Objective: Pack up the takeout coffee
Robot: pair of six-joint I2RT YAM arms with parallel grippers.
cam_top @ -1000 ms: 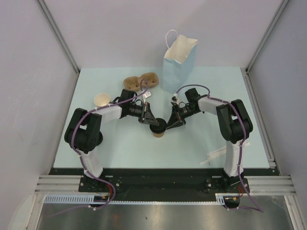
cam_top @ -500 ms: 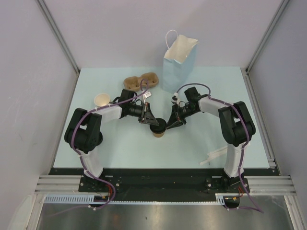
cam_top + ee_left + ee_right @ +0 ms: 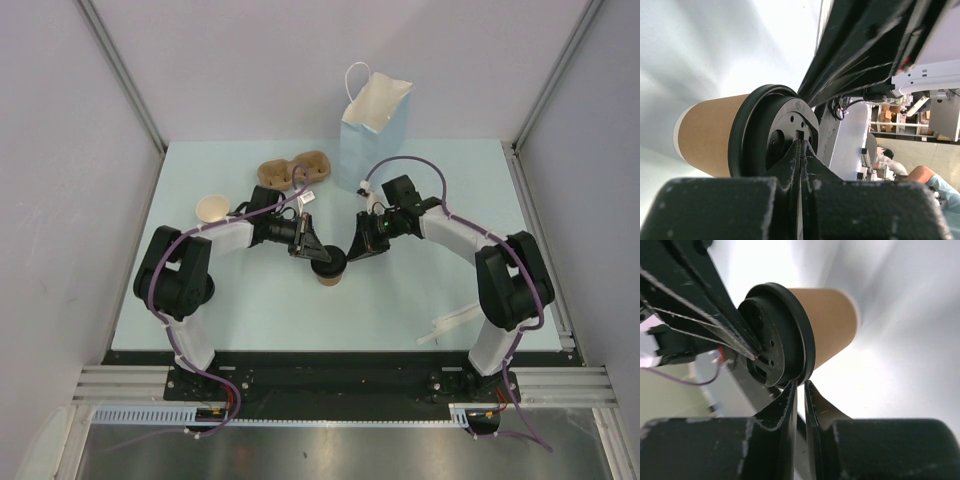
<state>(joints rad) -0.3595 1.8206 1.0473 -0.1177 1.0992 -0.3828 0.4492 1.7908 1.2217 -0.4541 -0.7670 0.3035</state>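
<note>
The takeout coffee (image 3: 328, 271), a brown paper cup with a black lid, stands upright at the table's middle between my two grippers. My left gripper (image 3: 317, 256) is shut, and its tips rest on the lid's top from the left. In the left wrist view its closed tips (image 3: 801, 143) touch the lid (image 3: 771, 131) near the centre. My right gripper (image 3: 348, 255) is shut with a hairline gap, and its tips (image 3: 800, 385) sit against the lid's rim (image 3: 805, 347) from the right. The blue paper bag (image 3: 372, 128) stands open at the back.
A lidless tan cup (image 3: 212, 208) stands at the left. A brown pulp cup carrier (image 3: 295, 170) lies behind the left arm. A thin white stick (image 3: 450, 325) lies near the right arm's base.
The right arm's elbow has swung out to the right and its forearm has stretched flatter. Both grippers stay at the lid, and the cup has not visibly moved.
</note>
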